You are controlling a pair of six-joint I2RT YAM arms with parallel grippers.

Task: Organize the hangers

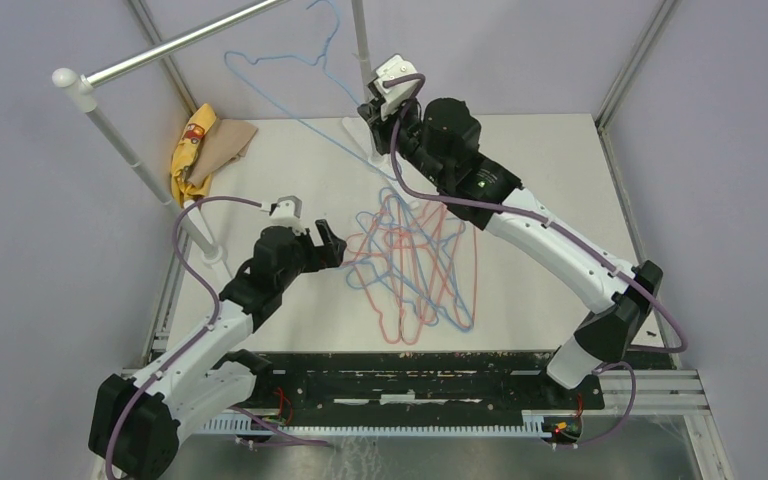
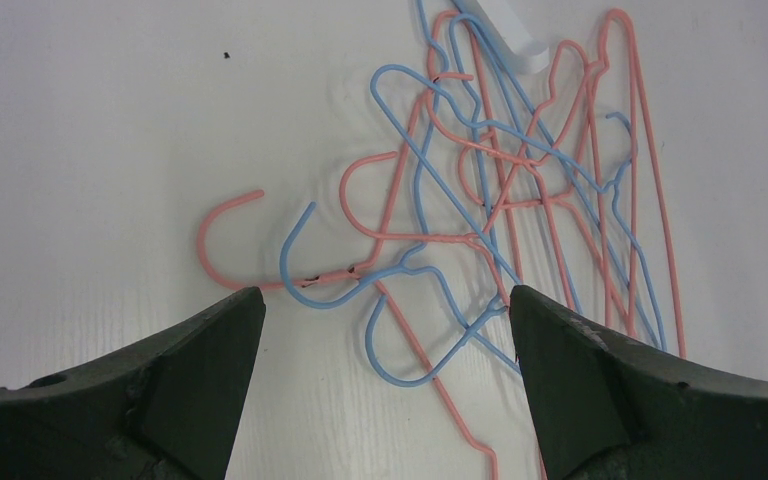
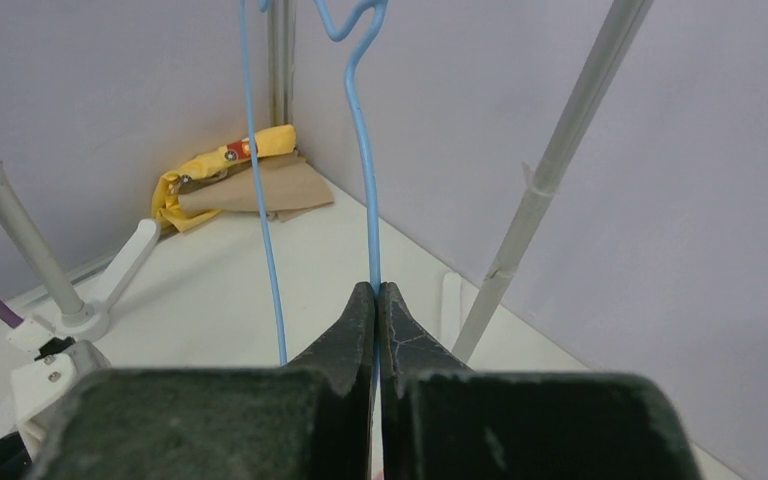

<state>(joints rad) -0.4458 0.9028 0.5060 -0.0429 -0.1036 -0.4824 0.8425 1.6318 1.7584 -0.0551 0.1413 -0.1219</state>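
Right gripper point(image 3: 376, 290): the two dark fingers are pressed together on one wire of a light blue hanger point(image 3: 370, 200). That wire rises straight out of the closed tips to a bend at the top edge of the right wrist view. A second strand of the same hanger runs down just to the left of the fingers. In the top view this gripper point(image 1: 372, 108) sits raised at the far side of the table point(image 1: 560, 170), beside a white pole point(image 1: 362, 50). The held hanger point(image 1: 295, 112) slants up and to the left from it, below the silver rail point(image 1: 180, 42). I cannot tell whether its hook is on the rail.

Left gripper point(image 2: 385, 295): the jaws stand wide apart and grip nothing. It hovers above the left edge of the hanger pile point(image 2: 520, 170). A pink hook point(image 2: 225, 215) and a blue hook point(image 2: 295, 245) lie on the table just ahead of the fingertips. In the top view this gripper point(image 1: 328, 245) points right, toward the pile.

Hanger pile point(image 1: 415, 265): pink-red and light blue wire hangers lie tangled and overlapping, flat on the white table, between my two arms.

Far left corner: a yellow cloth point(image 1: 188, 155) lies bunched with a brown sheet point(image 1: 228, 140) touching it, near the base of the rail's left pole point(image 1: 120, 140).
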